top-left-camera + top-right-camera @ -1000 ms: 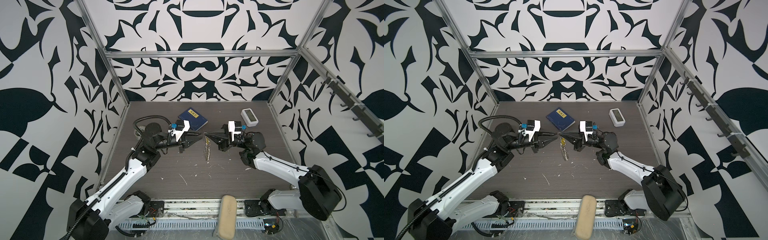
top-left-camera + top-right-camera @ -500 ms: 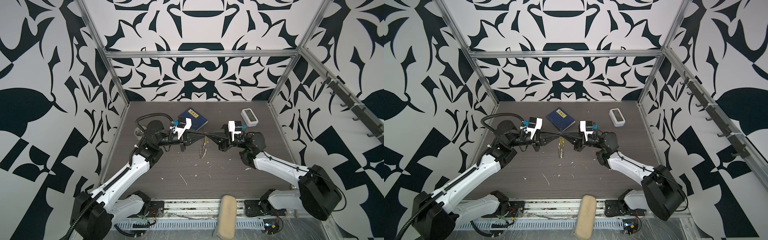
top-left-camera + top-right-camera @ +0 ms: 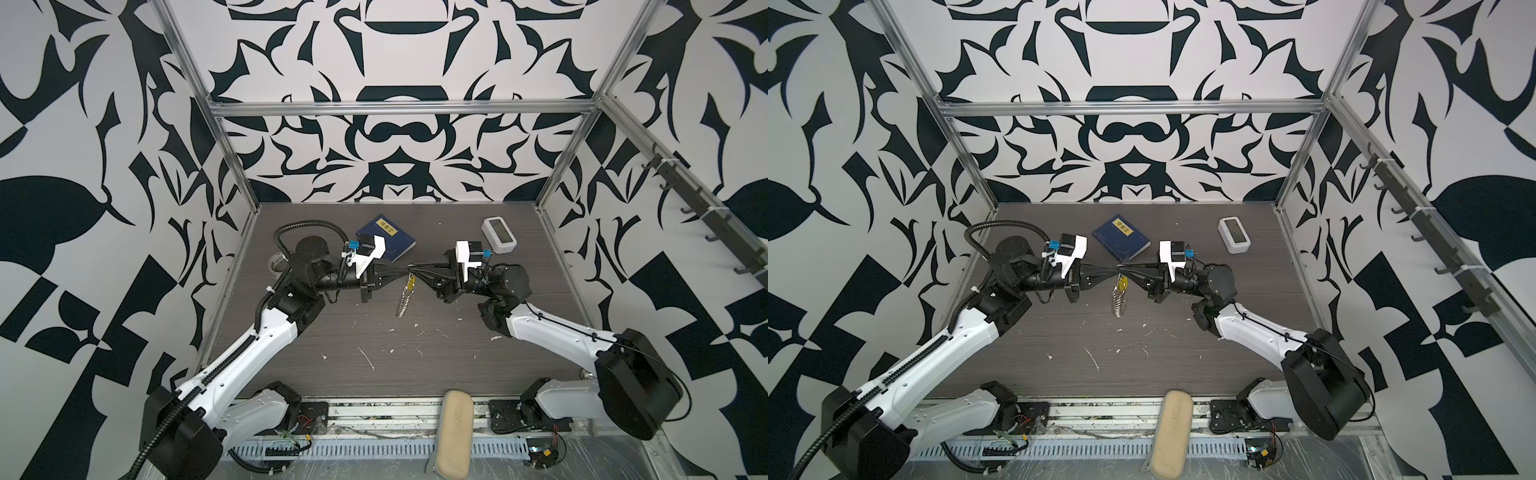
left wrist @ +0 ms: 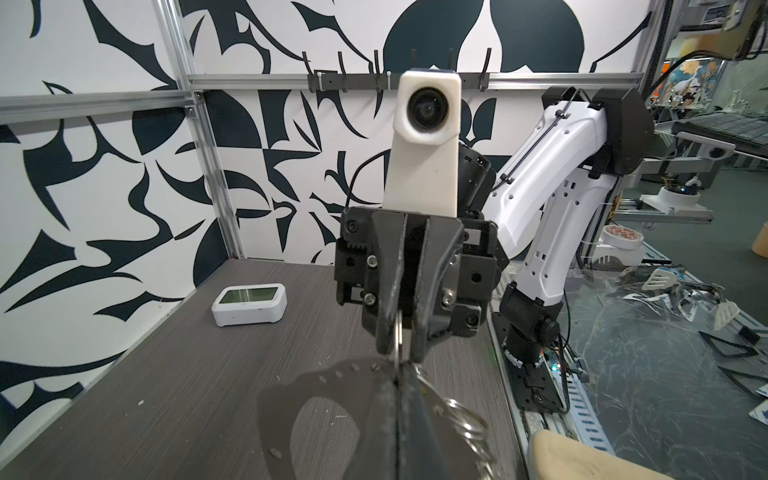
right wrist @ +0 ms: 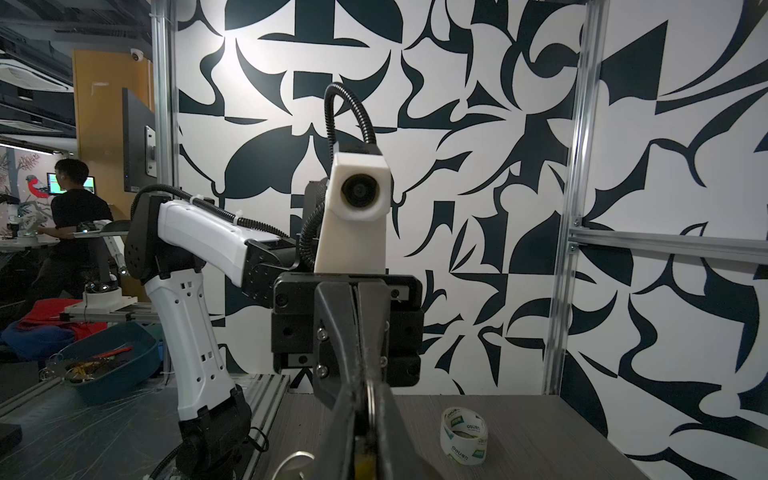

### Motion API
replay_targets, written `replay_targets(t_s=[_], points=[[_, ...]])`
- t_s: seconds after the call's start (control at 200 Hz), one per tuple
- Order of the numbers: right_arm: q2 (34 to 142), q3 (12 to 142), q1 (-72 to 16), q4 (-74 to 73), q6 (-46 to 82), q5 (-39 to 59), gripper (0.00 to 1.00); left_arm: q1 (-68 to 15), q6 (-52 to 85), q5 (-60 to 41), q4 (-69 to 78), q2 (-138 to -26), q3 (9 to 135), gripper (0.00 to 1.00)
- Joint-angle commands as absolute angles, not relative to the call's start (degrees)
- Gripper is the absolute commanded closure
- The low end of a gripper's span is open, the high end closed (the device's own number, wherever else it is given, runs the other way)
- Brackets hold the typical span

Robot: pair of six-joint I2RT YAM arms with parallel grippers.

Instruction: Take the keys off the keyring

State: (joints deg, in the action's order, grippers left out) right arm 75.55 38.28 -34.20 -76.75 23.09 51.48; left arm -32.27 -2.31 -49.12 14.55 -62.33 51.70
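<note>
Both grippers meet tip to tip above the middle of the table. My left gripper (image 3: 403, 271) (image 4: 399, 370) is shut on a thin silver wire of the keyring. My right gripper (image 3: 417, 270) (image 5: 365, 388) faces it, jaws almost together with a silver ring edge in the slit. Below the meeting point the keys hang as a yellow tag (image 3: 410, 284) (image 3: 1121, 284). The keyring's chain of small silver rings (image 3: 402, 305) (image 3: 1118, 305) dangles under that, its lower end well above the tabletop. Those silver rings (image 4: 465, 432) also show beside my left fingers.
A blue book (image 3: 386, 237) lies at the back centre, and a white device with a screen (image 3: 498, 236) at the back right. A tape roll (image 5: 463, 436) stands by the left wall. A beige pouch (image 3: 455, 432) rests on the front rail. White scraps dot the table.
My left gripper has closed onto the wire right next to the right gripper's tips. The hanging rings swung slightly. The right arm stayed in place, its jaws easing a little.
</note>
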Motion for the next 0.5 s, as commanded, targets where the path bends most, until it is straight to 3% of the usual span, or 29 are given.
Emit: replay_targets(t_s=[0.0, 0.215, 0.495], points=[[73.58, 39.29, -34.43, -75.46, 20.88, 52.01, 0.78, -32.08, -9.77, -45.95, 2.53, -60.73, 55.18, 1.0], [68.68, 40.11, -33.98, -61.37, 12.64, 52.15, 0.7, -32.08, -15.17, -43.4, -7.64, -60.26, 57.63, 1.0], [63.39, 45.9, -33.73, -33.5, -3.01, 54.91, 0.69, -32.08, -20.96, -41.75, -18.83, -61.3, 61.65, 1.0]])
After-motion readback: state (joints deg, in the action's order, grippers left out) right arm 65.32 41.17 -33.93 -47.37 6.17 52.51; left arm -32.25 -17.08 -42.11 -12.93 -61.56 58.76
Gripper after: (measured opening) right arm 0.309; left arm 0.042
